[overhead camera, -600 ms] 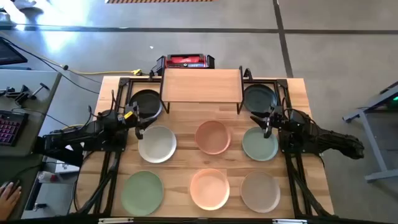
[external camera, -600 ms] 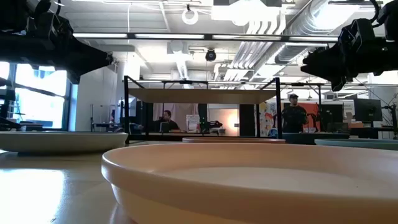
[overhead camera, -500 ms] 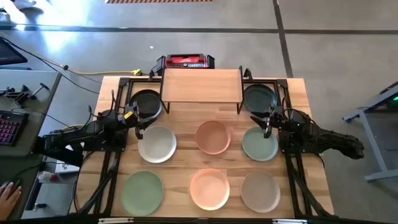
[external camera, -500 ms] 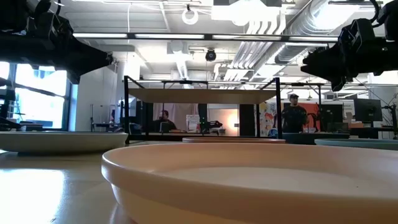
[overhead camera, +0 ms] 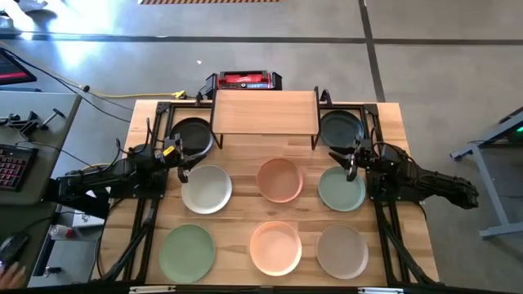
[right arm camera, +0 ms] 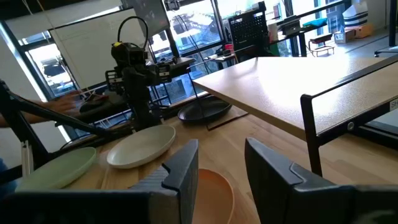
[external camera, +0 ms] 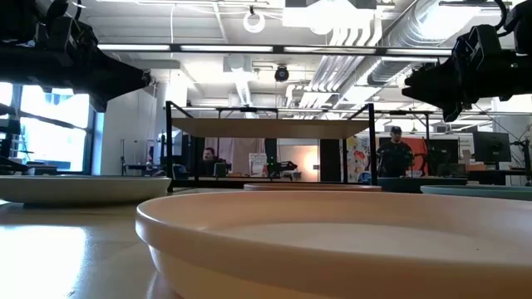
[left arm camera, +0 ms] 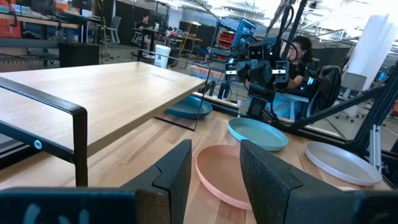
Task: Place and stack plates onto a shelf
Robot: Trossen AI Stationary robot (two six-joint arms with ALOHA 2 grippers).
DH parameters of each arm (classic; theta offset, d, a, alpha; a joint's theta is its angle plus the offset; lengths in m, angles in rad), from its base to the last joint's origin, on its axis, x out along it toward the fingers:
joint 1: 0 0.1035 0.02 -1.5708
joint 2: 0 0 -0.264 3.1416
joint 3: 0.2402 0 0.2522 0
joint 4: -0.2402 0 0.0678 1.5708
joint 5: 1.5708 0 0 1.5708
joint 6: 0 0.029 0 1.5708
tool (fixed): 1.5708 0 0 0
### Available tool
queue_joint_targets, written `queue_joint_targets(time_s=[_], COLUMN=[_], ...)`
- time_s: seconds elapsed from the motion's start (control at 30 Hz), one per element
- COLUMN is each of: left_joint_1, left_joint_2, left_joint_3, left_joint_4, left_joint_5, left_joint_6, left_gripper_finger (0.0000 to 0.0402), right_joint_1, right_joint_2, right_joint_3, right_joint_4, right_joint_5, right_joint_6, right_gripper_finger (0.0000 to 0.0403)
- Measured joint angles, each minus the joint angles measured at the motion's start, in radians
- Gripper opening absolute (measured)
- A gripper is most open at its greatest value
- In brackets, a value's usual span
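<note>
The shelf (overhead camera: 265,112) stands at the table's far edge on thin black legs, its wooden top bare. A black plate (overhead camera: 193,135) lies left of it and a dark teal plate (overhead camera: 341,126) right of it. In the middle row lie a cream-white plate (overhead camera: 206,189), a peach-pink plate (overhead camera: 280,180) and a pale green plate (overhead camera: 341,189). The near row holds a pale green plate (overhead camera: 187,251), a peach-pink plate (overhead camera: 275,247) and a beige plate (overhead camera: 341,250). My left gripper (overhead camera: 181,163) hovers open between the left black and the cream-white plate. My right gripper (overhead camera: 351,163) hovers open above the far rim of the pale green plate.
A red-and-black device (overhead camera: 243,80) sits behind the shelf, off the table. Black arm frames run along both table sides. A desk with a keyboard (overhead camera: 11,167) stands left of the table. People are in the room behind (external camera: 395,154). Bare wood shows between the plate rows.
</note>
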Motion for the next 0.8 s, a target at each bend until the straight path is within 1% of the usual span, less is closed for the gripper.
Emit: queue_joint_targets(time_s=[0.07,0.13,0.23,0.3,0.8], left_joint_1=[0.004,0.057,0.098,0.113,0.118], left_joint_2=[-0.003,-0.002,0.003,0.003,0.011], left_joint_3=[0.000,0.000,0.001,0.001,0.001], left_joint_4=[0.000,0.003,0.003,0.003,-0.001], left_joint_5=[0.002,0.034,0.035,0.016,0.002], left_joint_6=[0.000,0.001,0.000,0.000,0.000], left_gripper_finger=[0.0126,0.0126,0.0126,0.0126,0.0126], right_joint_1=[0.000,0.000,0.000,0.000,0.000], right_joint_2=[0.000,0.000,0.005,0.007,0.010], right_joint_3=[0.000,0.000,0.000,0.000,0.000], right_joint_4=[0.000,0.000,0.000,0.000,0.000], right_joint_5=[0.000,0.000,0.000,0.000,0.000], right_joint_6=[0.000,0.000,0.000,0.000,0.000], right_gripper_finger=[0.0114,0.0114,0.0114,0.0114,0.0114])
